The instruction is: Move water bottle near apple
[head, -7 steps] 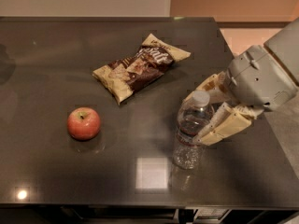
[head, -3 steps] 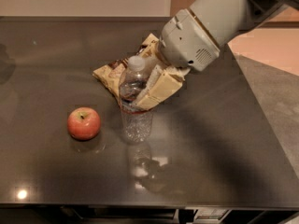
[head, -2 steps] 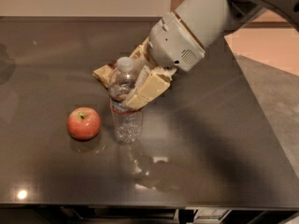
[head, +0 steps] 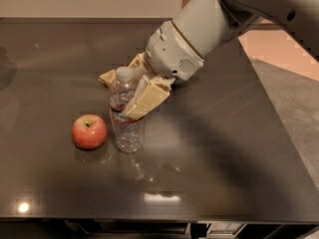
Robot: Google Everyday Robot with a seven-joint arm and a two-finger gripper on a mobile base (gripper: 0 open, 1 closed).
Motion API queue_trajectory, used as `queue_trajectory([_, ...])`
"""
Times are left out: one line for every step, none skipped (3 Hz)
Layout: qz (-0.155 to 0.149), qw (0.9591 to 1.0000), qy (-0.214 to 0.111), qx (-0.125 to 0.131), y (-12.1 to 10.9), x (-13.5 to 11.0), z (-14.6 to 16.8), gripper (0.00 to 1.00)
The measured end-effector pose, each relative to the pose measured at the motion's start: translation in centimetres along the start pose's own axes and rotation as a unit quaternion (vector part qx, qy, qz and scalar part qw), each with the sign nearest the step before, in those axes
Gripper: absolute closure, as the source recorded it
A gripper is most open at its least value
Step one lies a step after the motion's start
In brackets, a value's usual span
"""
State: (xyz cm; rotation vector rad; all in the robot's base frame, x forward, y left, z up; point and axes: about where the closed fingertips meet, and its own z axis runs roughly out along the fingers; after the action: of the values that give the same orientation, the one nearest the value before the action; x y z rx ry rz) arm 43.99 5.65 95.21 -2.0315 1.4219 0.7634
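The water bottle (head: 126,126) is clear ribbed plastic with a white cap. It stands upright on the dark table (head: 224,148), just right of the apple (head: 89,131), which is red with a yellowish blush. A narrow gap separates them. My gripper (head: 130,96) comes down from the upper right and is shut on the bottle's upper body, its cream-coloured fingers (head: 147,97) on either side of it.
A snack bag lies behind the gripper, mostly hidden; only its tan corner (head: 105,77) shows. The table's right edge runs diagonally beside a grey floor (head: 294,98). A wall stands along the table's far edge.
My gripper has carried the water bottle leftward across the table, from the right side to a spot right beside the apple. The apple has not moved.
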Motion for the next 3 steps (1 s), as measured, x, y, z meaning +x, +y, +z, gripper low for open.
queue_trajectory([-0.006, 1.0, 0.001, -0.001, -0.29, 0.14, 0.82, 0.6])
queue_trajectory([-0.011, 0.9999, 0.002, -0.006, -0.39, 0.34, 1.54, 0.36])
queue_trajectory([-0.012, 0.9999, 0.002, -0.005, -0.3, 0.11, 1.54, 0.13])
